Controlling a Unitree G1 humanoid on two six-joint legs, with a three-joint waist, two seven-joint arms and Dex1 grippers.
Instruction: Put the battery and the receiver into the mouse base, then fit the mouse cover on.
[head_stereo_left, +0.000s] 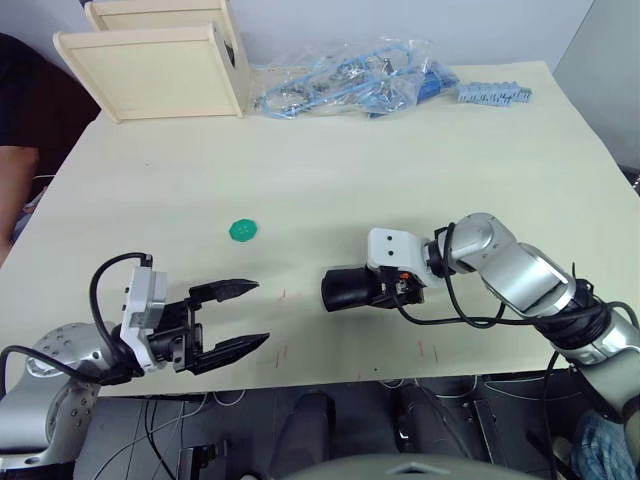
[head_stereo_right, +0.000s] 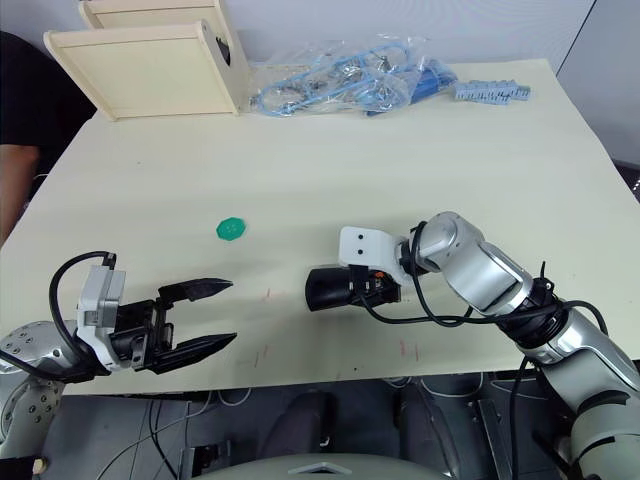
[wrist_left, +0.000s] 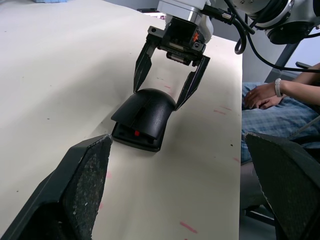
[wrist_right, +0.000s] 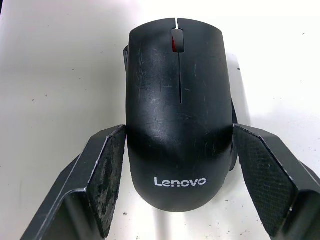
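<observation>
The right gripper (wrist_right: 177, 175) is closed around the mouse cover (wrist_right: 177, 110); the cover should be pressed evenly until seated on the mouse base (wrist_left: 134, 141)

Bare table (head_stereo_left: 400, 180) is lying open across the whole middle, so passage there is free. The mouse (head_stereo_left: 348, 289) is sitting near the front edge with the right gripper (wrist_left: 167, 82) straddling its rear, one finger (wrist_right: 107, 177) on each side, so its flanks are blocked; its front end is facing clear surface. The left gripper (head_stereo_left: 235, 318) is hovering with fingers spread, well apart from the mouse, with only bare table between them. A green disc (head_stereo_left: 243, 231) is lying alone beyond that gap. Wooden boxes (head_stereo_left: 160, 65) and plastic bags (head_stereo_left: 350, 85) are crowding the far edge.
</observation>
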